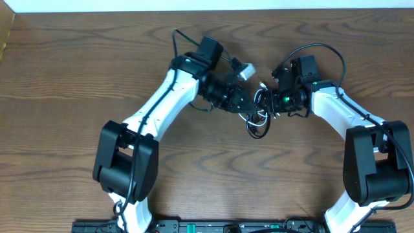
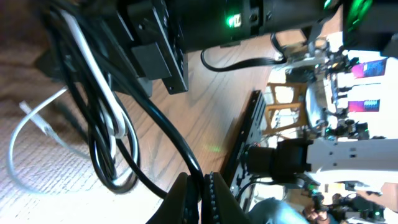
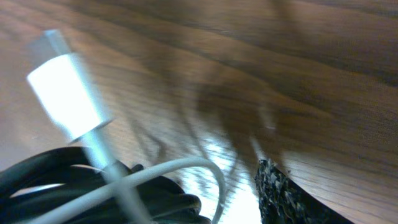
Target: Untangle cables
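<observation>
Fingers (image 2: 217,199) of L gripper (image 2: 200,194) pressed tight together, nipping black cable (image 2: 165,130) at tips. R gripper (image 1: 266,98): only one textured pad (image 3: 280,193) visible, gap and hold can't tell. Cables in tangle (image 1: 259,120) on table (image 1: 77,77), betw both grippers. White cable (image 3: 168,167) loops over black coils (image 3: 56,180); white plug (image 3: 62,93) juts above them.

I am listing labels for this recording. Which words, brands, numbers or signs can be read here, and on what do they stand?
No text can be read.
The white plug shows no marking.
The coloured panels in the background of the left wrist view are too blurred to read.
</observation>
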Controlling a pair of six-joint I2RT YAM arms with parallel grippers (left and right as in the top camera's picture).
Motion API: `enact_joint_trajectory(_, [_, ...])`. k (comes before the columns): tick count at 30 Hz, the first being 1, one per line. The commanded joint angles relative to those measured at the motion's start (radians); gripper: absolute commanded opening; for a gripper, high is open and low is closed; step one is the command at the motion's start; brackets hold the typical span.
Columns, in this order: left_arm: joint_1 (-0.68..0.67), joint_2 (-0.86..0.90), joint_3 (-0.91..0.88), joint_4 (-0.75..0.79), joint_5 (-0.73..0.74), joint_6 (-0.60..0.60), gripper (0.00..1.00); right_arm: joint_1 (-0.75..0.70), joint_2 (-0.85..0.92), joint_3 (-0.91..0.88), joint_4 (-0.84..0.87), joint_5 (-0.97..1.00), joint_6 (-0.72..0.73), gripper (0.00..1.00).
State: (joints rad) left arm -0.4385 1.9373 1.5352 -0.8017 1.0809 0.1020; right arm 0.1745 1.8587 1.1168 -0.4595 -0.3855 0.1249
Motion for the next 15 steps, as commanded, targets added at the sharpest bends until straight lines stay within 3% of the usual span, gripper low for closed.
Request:
enact_joint_trajectory(1, [0.043,-0.009,0.006,-0.005,0.085,-0.003,0.07,0.005,0.01,-0.006,-0.004,0.095,0.028,0.52])
enact_joint_trajectory(4, [0.07,-0.009,0.006,-0.013,0.034,-0.038,0.07,0.005,0.01,-0.006,-0.005,0.063,0.027,0.52])
enact_joint_trajectory(8, [0.065,-0.009,0.005,-0.057,-0.186,-0.091,0.08,0.005,0.01,-0.006,0.001,-0.081,-0.03,0.48])
enact_joint_trajectory(13, [0.01,-0.005,-0.023,-0.053,-0.338,-0.108,0.07,0.001,0.01,-0.006,0.004,-0.14,-0.037,0.17])
enact_joint_trajectory(15, [-0.014,0.0,-0.038,-0.036,-0.381,-0.116,0.08,0.001,0.01,-0.006,0.005,-0.16,-0.037,0.1])
